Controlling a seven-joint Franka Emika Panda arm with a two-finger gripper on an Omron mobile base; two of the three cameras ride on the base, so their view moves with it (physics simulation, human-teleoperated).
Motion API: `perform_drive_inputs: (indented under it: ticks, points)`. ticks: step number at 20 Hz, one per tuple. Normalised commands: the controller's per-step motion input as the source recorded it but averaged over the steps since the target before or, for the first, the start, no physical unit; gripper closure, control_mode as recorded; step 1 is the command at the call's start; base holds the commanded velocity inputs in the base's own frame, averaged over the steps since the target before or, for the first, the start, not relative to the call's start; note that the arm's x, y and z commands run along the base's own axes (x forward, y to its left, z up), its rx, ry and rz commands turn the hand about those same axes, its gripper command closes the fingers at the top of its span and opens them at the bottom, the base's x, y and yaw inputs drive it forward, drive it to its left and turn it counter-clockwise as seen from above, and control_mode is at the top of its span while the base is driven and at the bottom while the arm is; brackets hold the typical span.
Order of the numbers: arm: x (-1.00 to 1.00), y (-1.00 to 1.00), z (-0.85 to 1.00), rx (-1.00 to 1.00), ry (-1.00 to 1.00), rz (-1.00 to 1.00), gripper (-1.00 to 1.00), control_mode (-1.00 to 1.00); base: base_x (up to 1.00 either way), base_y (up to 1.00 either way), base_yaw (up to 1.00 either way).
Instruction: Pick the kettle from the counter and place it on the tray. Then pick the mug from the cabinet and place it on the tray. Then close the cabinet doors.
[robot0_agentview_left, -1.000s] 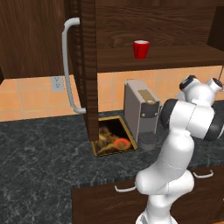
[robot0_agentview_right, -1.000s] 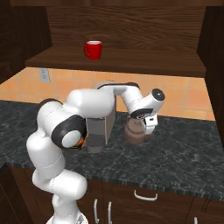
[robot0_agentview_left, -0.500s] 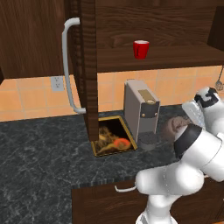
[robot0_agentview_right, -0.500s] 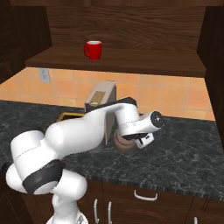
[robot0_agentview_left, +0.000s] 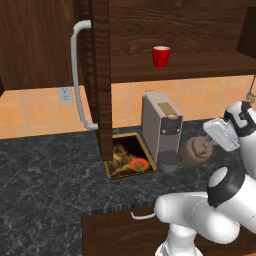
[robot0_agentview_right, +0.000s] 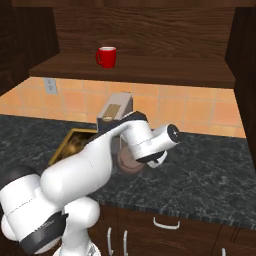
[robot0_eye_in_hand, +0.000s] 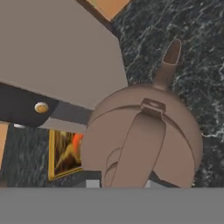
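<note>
Hand view has the kettle (robot0_eye_in_hand: 144, 140) right under the camera, arched handle running down toward the bottom edge where the fingertips would be, spout pointing up over the dark marbled counter (robot0_eye_in_hand: 197, 57); fingers hidden behind the handle, so cannot tell whether they clamp it or are spread. Left base view: kettle (robot0_agentview_left: 196, 149) sits off the counter surface or just above it, can't tell which, just right of the coffee machine (robot0_agentview_left: 162, 128), with the gripper (robot0_agentview_left: 214, 142) touching its right side. Right base view: kettle (robot0_agentview_right: 131, 161) mostly covered by the arm's wrist, in front of the coffee machine (robot0_agentview_right: 115, 113). Tray (robot0_agentview_left: 127, 160) lies on the counter (robot0_agentview_left: 45, 180) left of the coffee machine, partly behind the open cabinet door (robot0_agentview_left: 97, 75) with its long bar handle (robot0_agentview_left: 76, 75). Red mug (robot0_agentview_left: 160, 56) stands upright on the cabinet shelf (robot0_agentview_left: 200, 62), well above the kettle. Mug (robot0_agentview_right: 106, 56) also upright in right base view, handle to its left. Tray (robot0_agentview_right: 72, 144) corner shows past the arm.
</note>
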Motion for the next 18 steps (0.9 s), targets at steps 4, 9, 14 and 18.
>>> perform_drive_inputs:
  ticks: [4, 9, 14, 18]
  points:
    - [-0.4, 0.3, 0.2, -0.09, -0.02, 0.29, 1.0, -1.0, 0.0, 0.0, 0.0]
    - [-0.26, 0.56, 0.01, -0.11, -0.05, 0.31, 1.0, -1.0, 0.0, 0.0, 0.0]
    - [-0.12, 0.95, 0.0, -0.15, -0.03, 0.27, 1.0, -1.0, 0.0, 0.0, 0.0]
    - [0.0, 1.0, 0.0, -0.15, 0.0, 0.2, 1.0, -1.0, 0.0, 0.0, 0.0]
